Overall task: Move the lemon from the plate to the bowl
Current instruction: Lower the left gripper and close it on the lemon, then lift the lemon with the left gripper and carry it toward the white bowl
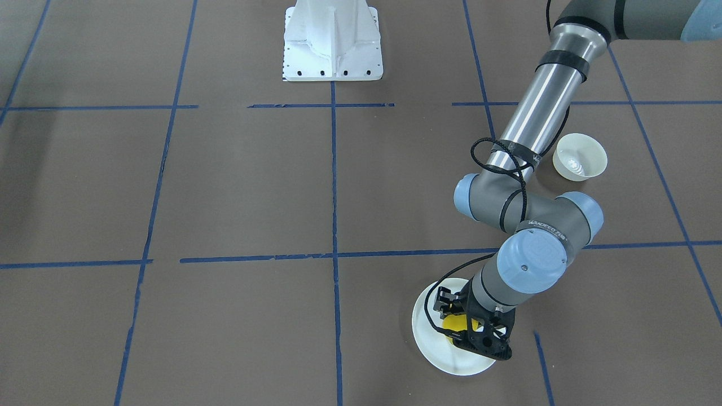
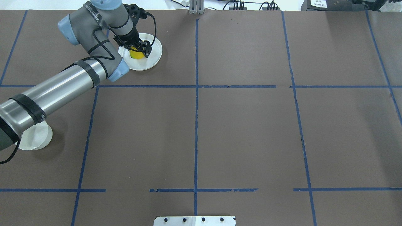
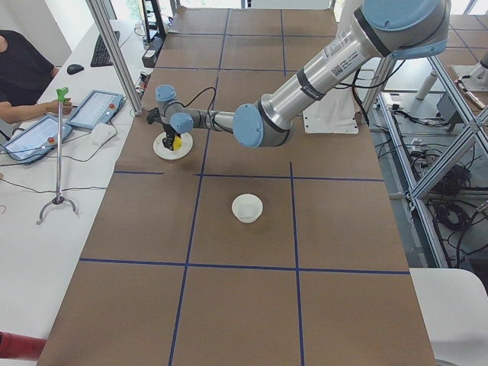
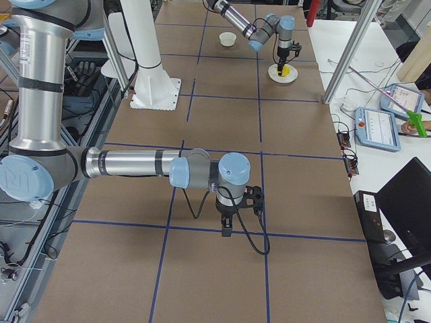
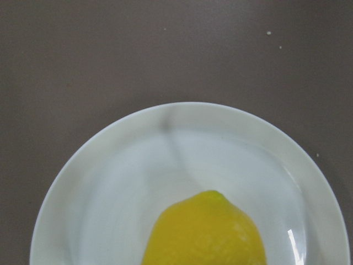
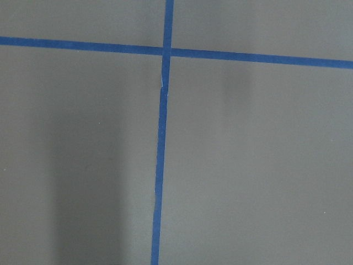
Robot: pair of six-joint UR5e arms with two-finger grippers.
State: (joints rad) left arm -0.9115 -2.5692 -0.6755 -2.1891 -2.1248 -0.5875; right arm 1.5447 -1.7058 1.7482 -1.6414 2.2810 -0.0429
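The yellow lemon [image 1: 453, 323] lies on the white plate [image 1: 451, 361] at the table's far edge on my left side. My left gripper [image 1: 459, 330] is down over the plate, and its jaws stand apart on either side of the lemon [image 2: 137, 54]. The left wrist view shows the lemon [image 5: 204, 232] resting on the plate [image 5: 110, 182]. The off-white bowl [image 1: 580, 157] stands empty near my base, partly under my left forearm in the overhead view [image 2: 33, 136]. My right gripper [image 4: 225, 229] shows only in the exterior right view, over bare table; I cannot tell if it is open or shut.
The brown table carries a grid of blue tape lines [image 1: 334, 256]. The white robot base [image 1: 333, 42] stands at the table's edge. An operator's table with tablets [image 3: 91, 110] runs beyond the plate's side.
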